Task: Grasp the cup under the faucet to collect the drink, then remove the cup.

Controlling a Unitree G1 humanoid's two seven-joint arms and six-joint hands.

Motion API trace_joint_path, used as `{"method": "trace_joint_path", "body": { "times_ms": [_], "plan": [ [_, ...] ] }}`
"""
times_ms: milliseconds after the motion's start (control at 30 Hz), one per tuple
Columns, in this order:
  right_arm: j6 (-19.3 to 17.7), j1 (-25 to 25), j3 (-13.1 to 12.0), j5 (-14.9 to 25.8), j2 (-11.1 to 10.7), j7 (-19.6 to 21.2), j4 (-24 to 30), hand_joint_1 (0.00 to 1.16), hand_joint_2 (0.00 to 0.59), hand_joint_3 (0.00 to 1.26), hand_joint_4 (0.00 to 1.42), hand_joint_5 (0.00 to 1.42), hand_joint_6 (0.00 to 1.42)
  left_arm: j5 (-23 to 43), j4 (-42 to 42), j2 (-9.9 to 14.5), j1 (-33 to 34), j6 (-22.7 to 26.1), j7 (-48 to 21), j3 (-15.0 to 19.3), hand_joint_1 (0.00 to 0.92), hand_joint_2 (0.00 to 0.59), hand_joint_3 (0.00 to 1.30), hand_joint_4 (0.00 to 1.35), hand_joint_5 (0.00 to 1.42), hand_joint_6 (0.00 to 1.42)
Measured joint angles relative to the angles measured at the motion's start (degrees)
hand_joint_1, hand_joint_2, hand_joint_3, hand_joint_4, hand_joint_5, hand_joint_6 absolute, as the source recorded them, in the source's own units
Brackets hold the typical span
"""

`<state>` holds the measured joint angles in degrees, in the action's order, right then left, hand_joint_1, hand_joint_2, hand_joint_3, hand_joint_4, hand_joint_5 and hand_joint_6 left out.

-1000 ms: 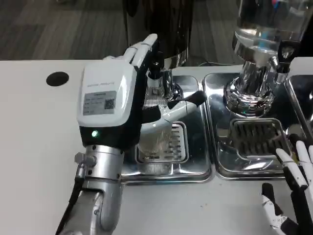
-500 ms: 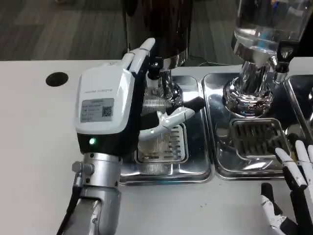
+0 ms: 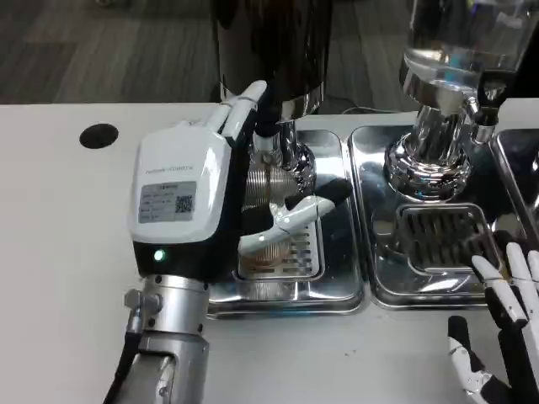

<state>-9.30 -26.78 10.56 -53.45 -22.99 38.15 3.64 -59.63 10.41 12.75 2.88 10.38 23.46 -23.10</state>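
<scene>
Centre-left of the frame, the left hand stands upright, its white back with the label and green light facing the camera. Its fingers reach up past the dark dispenser, and the thumb reaches across to the right, but the hand is not clasped around the clear ridged cup. The cup sits just below the faucet, over the slotted grate of the left drip tray, in the middle of the picture. A good part of the cup's ribbed wall shows beside the palm; whether its base touches the grate is hard to tell.

Over at the lower right corner, the right hand rests low near the table edge, its white and black fingers spread apart and holding nothing, tips just beside the front rim of the right drip tray. Upper right, the glass dispenser stands on its chrome base. A black round spot marks the table at upper left.
</scene>
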Motion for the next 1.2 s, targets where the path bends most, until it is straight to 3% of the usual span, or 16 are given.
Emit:
{"method": "trace_joint_path", "body": {
  "times_ms": [1200],
  "plan": [
    [-1.1, 1.8, 0.1, 0.9, 0.1, 0.1, -1.3, 0.29, 0.477, 0.18, 0.0, 0.0, 0.05, -1.8, 0.8, -0.1, -2.8, -1.4, 0.8, 0.6, 0.001, 0.077, 0.26, 0.33, 0.6, 0.53]
  ]
}}
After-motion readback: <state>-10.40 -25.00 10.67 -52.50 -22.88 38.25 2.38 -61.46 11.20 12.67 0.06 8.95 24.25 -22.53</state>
